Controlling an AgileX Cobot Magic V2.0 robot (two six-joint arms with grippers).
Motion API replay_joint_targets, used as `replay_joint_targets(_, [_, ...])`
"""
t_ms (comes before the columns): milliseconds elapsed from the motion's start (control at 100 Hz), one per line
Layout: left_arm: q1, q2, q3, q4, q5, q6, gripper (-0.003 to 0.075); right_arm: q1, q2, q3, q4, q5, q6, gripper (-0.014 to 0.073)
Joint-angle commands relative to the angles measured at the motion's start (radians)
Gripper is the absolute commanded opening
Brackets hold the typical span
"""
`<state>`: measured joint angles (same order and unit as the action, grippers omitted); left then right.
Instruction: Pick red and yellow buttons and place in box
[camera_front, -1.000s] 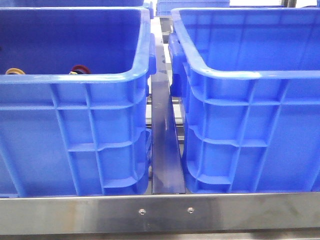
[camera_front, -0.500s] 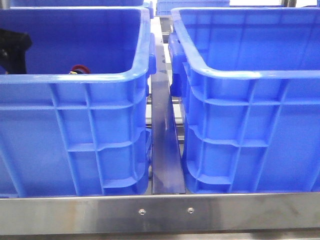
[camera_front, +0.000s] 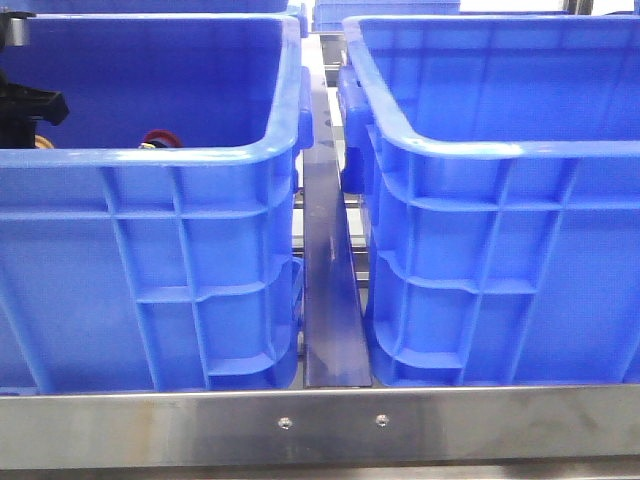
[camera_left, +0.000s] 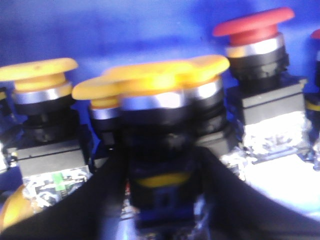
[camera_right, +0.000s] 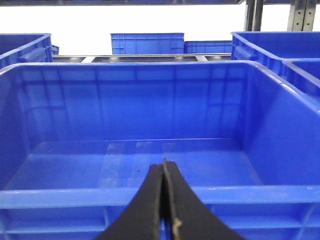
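Left wrist view showed the left tool (camera_left: 160, 200) clamped around a yellow button (camera_left: 160, 90) for lifting from its crate (camera_front: 150, 160); the right tool (camera_right: 163, 200), pinched empty, waited at the box (camera_right: 150, 197).

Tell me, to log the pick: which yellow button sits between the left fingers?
The blurred, nearest yellow mushroom-head push button, centred between both black fingers; the other yellow buttons stand behind, outside them.

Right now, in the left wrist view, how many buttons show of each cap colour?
Yellow buttons: 5
Red buttons: 2, one cut off by the picture's edge
Total: 7
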<state>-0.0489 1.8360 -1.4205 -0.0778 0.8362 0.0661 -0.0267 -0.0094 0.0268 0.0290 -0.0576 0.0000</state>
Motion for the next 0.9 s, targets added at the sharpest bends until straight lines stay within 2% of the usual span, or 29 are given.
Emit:
replay_joint_targets(0, [-0.007, -0.063, -0.032, -0.007, -0.037, 0.001, 0.0099, 0.002, -0.027, -0.018, -0.009, -0.078, 0.0, -0.0068])
replay_joint_targets(130, [-0.007, -0.106, -0.032, -0.026, -0.047, 0.001, 0.0042, 0.002, -0.027, -0.018, -0.009, -0.078, 0.0, -0.0068])
replay_joint_targets(270, [-0.024, -0.178, -0.022, -0.043, -0.05, 0.01, 0.0043, 0.002, -0.027, -0.018, -0.009, -0.078, 0.0, -0.0068])
replay_joint_targets(530, [-0.094, -0.363, 0.086, -0.281, -0.078, 0.26, 0.0043, 0.002, -0.027, -0.018, -0.009, -0.077, 0.0, -0.0068])
replay_joint_targets(660, [-0.163, -0.435, 0.114, -0.355, -0.071, 0.396, 0.0043, 0.002, -0.027, -0.018, -0.009, -0.077, 0.0, -0.0068])
replay_joint_targets(890, [-0.367, -0.48, 0.114, -0.424, -0.06, 0.495, 0.0043, 0.002, -0.027, -0.018, -0.009, -0.082, 0.0, -0.0068])
